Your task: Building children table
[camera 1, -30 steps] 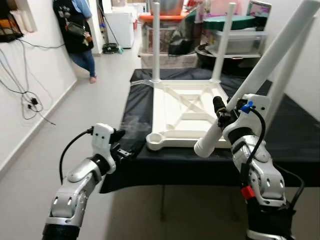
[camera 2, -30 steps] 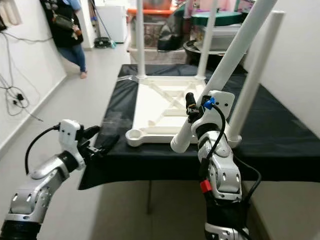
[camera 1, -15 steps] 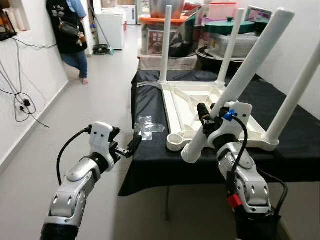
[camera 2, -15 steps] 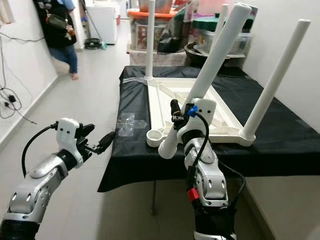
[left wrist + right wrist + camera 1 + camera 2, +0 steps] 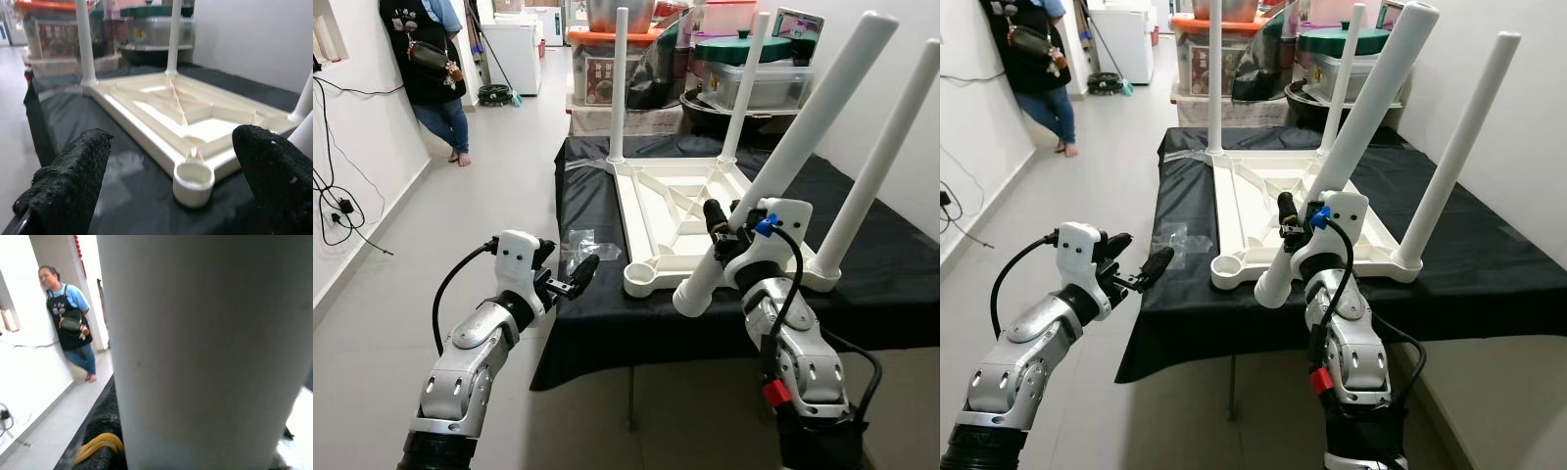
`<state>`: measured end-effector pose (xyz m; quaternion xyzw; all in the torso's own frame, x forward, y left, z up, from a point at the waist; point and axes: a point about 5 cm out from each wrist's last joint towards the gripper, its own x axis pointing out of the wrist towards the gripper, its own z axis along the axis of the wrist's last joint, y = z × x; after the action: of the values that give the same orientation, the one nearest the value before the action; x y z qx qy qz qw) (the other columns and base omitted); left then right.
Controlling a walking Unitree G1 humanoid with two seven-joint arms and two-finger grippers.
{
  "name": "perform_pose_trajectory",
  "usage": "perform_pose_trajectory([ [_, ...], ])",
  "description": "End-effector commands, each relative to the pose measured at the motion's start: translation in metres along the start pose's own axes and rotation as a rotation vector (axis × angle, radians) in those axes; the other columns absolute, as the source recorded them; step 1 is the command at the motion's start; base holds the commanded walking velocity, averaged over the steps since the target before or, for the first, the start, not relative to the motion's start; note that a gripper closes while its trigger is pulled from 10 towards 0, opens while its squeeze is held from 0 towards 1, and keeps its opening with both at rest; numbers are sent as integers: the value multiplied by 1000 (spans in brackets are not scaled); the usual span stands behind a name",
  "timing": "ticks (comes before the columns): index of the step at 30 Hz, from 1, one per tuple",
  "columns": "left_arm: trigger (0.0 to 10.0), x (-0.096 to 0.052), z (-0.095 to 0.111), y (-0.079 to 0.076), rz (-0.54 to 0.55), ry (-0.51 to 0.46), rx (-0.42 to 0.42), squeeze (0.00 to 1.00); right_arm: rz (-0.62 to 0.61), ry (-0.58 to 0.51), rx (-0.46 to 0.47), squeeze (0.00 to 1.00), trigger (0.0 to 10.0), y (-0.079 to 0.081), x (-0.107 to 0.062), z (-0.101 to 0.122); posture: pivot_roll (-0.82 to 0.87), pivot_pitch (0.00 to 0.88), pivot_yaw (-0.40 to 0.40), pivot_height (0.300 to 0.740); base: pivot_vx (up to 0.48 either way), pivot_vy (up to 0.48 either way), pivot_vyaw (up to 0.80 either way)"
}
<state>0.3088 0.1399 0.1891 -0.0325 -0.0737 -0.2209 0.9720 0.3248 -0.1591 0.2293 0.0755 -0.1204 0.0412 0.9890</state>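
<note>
- We have the white plastic children's table top lying upside down on the black-draped work table, three legs already standing in its corner sockets.
- Our right gripper pinches the fourth long white tube leg, tilted, its lower end just beside the empty round socket.
- Our left gripper, fingers spread, hovers near that corner.
- Next, we judge, the leg must be stood upright and seated in the socket.

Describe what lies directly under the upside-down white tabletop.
The tabletop rests on a black cloth draped over a work table. The cloth hides that table's surface; what lies beneath cannot be seen.
</note>
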Motion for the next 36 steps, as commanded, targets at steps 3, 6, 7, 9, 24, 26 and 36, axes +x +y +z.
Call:
perform_pose_trajectory([
  [3, 10000, -1, -3, -3, -9, 12, -7, 0, -1, -57, -11, 0, 10000, 0, 3, 13, 64, 0, -46, 740, 339, 0, 0],
  [6, 10000, -1, -4, -5, -10, 15, -8, 0, 4, -57, -15, 0, 10000, -1, 3, 14, 65, 0, -49, 740, 337, 0, 0],
  [7, 10000, -1, -4, -5, -10, 15, -8, 0, 4, -57, -15, 0, 10000, -1, 3, 14, 65, 0, -49, 740, 375, 0, 0],
  [9, 10000, -2, -5, -5, -10, 17, -8, 0, 5, -56, -17, 0, 10000, -2, 4, 14, 65, 0, -52, 740, 368, 0, 0],
  [24, 10000, -4, -6, -10, -20, 19, -19, 0, 20, -53, -15, 0, 10000, -3, 7, 18, 64, 0, -52, 740, 148, 0, 0],
  [26, 10000, -5, -7, -10, -21, 21, -25, 0, 20, -51, -9, 0, 10000, -3, 7, 18, 64, 0, -52, 740, 0, 0, 0],
  [36, 10000, -7, -7, -14, -40, 26, -46, 0, 42, -34, 28, 0, 10000, -1, 8, 17, 70, 0, -52, 740, 0, 271, -400],
])
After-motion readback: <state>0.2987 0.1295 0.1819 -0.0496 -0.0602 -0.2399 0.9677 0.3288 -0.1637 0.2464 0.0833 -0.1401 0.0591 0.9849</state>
